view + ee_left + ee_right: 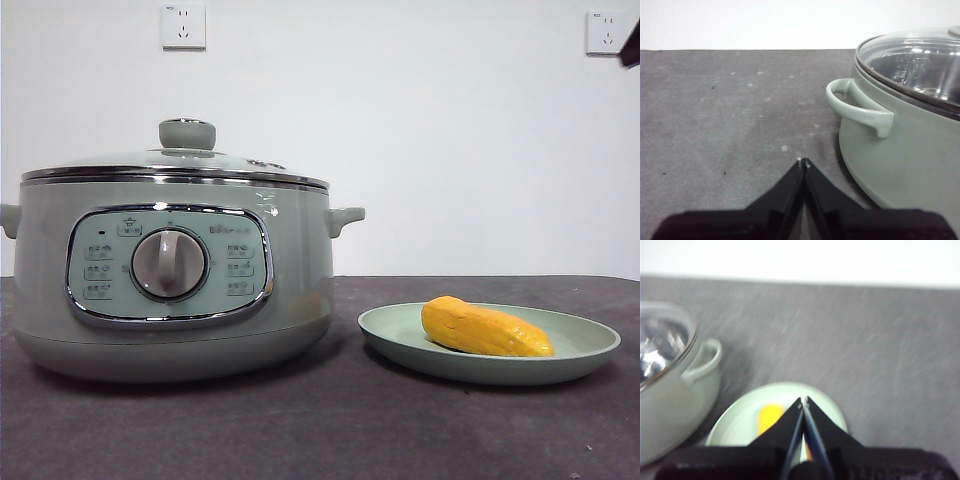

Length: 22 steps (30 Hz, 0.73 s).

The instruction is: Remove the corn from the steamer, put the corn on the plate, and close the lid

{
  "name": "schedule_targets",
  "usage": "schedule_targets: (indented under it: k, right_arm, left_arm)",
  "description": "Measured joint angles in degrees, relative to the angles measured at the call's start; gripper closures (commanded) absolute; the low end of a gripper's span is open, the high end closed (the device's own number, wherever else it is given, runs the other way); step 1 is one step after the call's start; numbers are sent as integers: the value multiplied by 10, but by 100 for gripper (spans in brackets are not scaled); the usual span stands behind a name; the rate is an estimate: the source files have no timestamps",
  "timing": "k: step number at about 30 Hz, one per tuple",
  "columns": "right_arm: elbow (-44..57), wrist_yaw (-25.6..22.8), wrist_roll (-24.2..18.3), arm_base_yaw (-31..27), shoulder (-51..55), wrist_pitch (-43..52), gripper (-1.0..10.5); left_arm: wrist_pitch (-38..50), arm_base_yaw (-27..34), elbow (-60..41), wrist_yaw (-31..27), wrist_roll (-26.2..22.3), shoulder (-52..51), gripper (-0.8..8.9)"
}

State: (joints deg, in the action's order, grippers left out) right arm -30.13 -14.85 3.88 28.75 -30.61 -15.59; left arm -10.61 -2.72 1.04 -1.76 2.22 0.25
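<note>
The corn (pixel 485 330) lies on the plate (pixel 590 345) beside the steamer (pixel 170 290), whose lid (pixel 180 165) sits on its rim. Both the left hand (pixel 803 161) and right hand (pixel 803 401) are closed and empty. Judged complete; just keep the hands clear of the steamer.

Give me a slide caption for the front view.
Lid closed on the steamer, corn lying on the plate beside it, on a dark table.
</note>
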Motion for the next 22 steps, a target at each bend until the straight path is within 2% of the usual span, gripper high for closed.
schedule_targets:
  k: [2, 7, 10, 14, 22]
  right_arm:
    - [40, 22, -16, -29, 32, 38, 945]
    - [161, 153, -29, -120, 128, 106, 945]
    - [209, 191, -32, -168, 183, 113, 945]
    - [244, 191, -34, -206, 236, 115, 945]
    - [291, 192, -39, -213, 290, 107, 945]
  left_arm:
    - [0, 0, 0, 0, 0, 0, 816]
    - [0, 0, 0, 0, 0, 0, 816]
    - [0, 0, 0, 0, 0, 0, 816]
    - [0, 0, 0, 0, 0, 0, 816]
    - [0, 0, 0, 0, 2, 0, 816]
